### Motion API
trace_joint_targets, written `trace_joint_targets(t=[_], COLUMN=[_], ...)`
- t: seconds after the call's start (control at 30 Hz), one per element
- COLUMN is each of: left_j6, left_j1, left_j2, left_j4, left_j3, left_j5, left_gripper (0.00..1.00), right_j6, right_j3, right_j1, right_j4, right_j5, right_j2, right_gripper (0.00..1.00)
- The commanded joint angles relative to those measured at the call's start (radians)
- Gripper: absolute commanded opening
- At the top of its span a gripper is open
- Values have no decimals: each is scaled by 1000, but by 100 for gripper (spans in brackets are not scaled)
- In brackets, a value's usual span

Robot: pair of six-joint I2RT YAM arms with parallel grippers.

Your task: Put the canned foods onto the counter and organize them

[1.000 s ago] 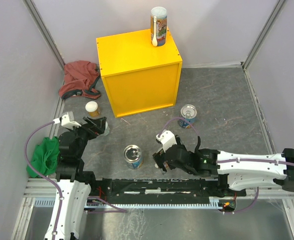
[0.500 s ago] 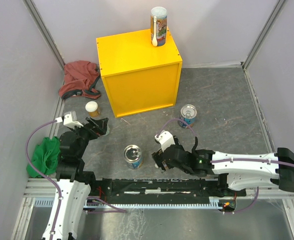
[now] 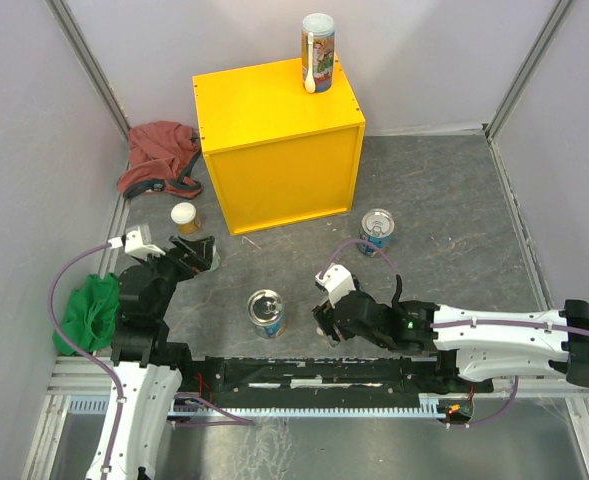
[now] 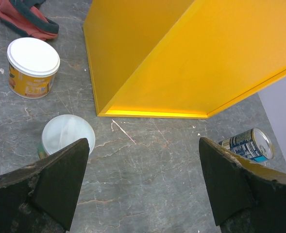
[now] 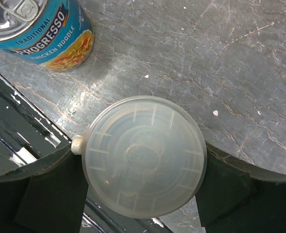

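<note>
Yellow bench (image 3: pixel 264 100) carries one tall orange-labelled can (image 3: pixel 317 52) at its far right corner. Left hand (image 4: pixel 143 145) released, nothing between its fingers. Right hand (image 5: pixel 142 167) straddles a translucent round lid (image 5: pixel 145 145) near a blue-labelled tin (image 5: pixel 41 29); whether it grasps, cannot tell.

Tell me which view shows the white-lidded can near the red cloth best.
Left wrist: the white-lidded can stands large there, with its lid and label clear. Top external shows it small, from above; right wrist misses it.

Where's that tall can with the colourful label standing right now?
In the overhead view, the tall can stands upright on top of the yellow box, at the box's far right corner, well away from both arms.
</note>
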Motion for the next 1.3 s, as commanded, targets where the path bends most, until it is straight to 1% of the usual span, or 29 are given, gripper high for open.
trace_joint_targets(t=[0.0,0.03,0.07,0.17,0.3,0.43,0.63,0.7,0.8,0.97,1.13,1.27], left_j6=[7,5,3,-4,-14,-26,-35,-32,-30,-30,-32,-26], left_j1=[-2,-2,-2,-2,-2,-2,-2,-2,-2,-2,-2,-2], left_j2=[-20,-22,-23,-24,-22,-24,-31,-33,-30,-25,-36,-58], left_j4=[13,13,14,17,30,40,50,50,59,68,60,32], left_j3=[32,32,30,29,20,9,-6,-7,-10,-11,-9,-2], left_j5=[-28,-31,-32,-40,-44,-49,-59,-62,-65,-68,-70,-82], left_gripper=[100,100,100,100,100,100,100,100,100,100,100,100], right_j6=[-31,-37,-45,-66,-115,-172,-208,-227,-276,-387,-437,-458], right_j3=[39,48,64,114,215,328,464,531,661,914,1196,1369], right_j1=[-4,-4,-3,-3,-12,-45,-129,-166,-221,-289,-360,-413], right_j4=[47,46,47,52,49,28,-7,-31,-71,-147,-228,-269], right_j5=[14,14,13,9,7,-9,-67,-80,-102,-115,-138,-144], right_j2=[-47,-46,-44,-28,12,68,128,149,195,323,454,534], right_gripper=[39,35,32,30,23,19,16,14,14,14,14,14])
